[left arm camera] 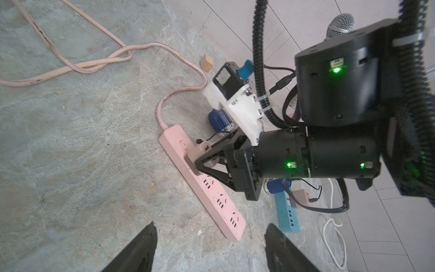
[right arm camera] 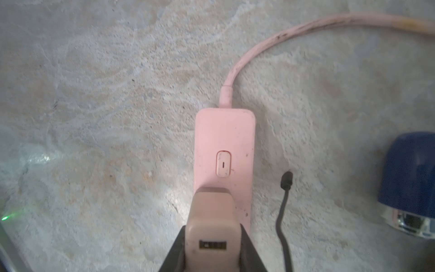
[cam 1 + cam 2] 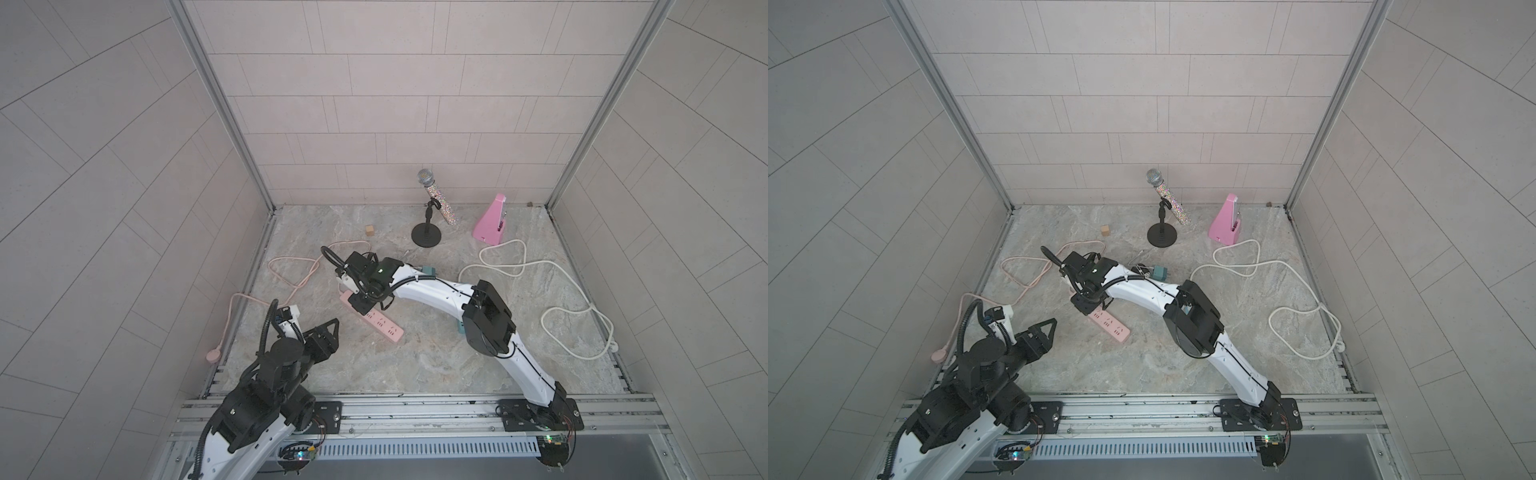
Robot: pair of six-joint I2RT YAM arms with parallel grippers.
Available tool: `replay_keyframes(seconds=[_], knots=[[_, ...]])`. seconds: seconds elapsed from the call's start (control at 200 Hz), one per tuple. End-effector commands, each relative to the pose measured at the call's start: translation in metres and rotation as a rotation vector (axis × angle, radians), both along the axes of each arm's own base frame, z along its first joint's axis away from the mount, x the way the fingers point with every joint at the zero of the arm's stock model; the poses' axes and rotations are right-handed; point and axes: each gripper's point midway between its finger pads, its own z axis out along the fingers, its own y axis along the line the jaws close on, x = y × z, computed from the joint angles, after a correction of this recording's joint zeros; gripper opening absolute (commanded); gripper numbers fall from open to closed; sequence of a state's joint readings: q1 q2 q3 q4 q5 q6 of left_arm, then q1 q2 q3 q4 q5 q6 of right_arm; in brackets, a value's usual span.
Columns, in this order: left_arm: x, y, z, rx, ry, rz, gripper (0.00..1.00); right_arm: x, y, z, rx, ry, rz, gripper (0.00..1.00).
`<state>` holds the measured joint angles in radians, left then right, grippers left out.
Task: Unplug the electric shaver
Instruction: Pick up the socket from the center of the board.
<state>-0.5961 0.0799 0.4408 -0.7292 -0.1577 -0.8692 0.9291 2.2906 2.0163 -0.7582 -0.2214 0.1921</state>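
Right gripper (image 2: 213,235) clamped on the beige adapter (image 2: 211,212); shaver off to its far side.
Black fingers (image 2: 174,254) press both flanks of the adapter, which is seated in the pink power strip (image 2: 224,131) just behind the switch. A loose black cable (image 2: 282,207) lies beside the strip, its end free. The blue electric shaver (image 2: 409,169) lies on the table (image 2: 94,94) beyond the cable, near but untouched. Left gripper (image 1: 211,227) hovers to the near left, jaws wide and empty.

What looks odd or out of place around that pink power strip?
The thin black cable lies loose on the floor beside the pink power strip, its tip plugged into nothing, while the beige adapter gripped by the right end effector shows an empty port. The strip's cord looks stained.
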Motion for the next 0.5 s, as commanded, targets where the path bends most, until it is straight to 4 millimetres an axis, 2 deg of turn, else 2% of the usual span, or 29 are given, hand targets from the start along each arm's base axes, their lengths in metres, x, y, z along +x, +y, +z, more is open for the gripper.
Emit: replay_keyframes(seconds=[0.0, 0.08, 0.275, 0.38, 0.405, 0.495], knots=[[0.007, -0.01, 0.004, -0.028, -0.035, -0.027, 0.93, 0.003, 0.004, 0.06, 0.203, 0.008, 0.007, 0.21], [0.011, -0.02, 0.008, -0.06, -0.075, -0.065, 1.0, -0.001, 0.003, 0.069, 0.285, 0.072, 0.033, 0.18], [0.016, -0.029, 0.002, -0.106, -0.116, -0.089, 1.0, -0.011, -0.005, 0.097, 0.417, 0.143, 0.071, 0.13], [0.017, -0.031, 0.011, -0.122, -0.152, -0.096, 1.0, -0.015, -0.009, 0.113, 0.488, 0.188, 0.089, 0.13], [0.018, -0.032, 0.001, -0.112, -0.138, -0.098, 1.0, -0.015, -0.01, 0.115, 0.503, 0.198, 0.089, 0.13], [0.02, -0.034, 0.002, -0.122, -0.16, -0.103, 1.0, -0.018, -0.013, 0.128, 0.573, 0.224, 0.099, 0.12]])
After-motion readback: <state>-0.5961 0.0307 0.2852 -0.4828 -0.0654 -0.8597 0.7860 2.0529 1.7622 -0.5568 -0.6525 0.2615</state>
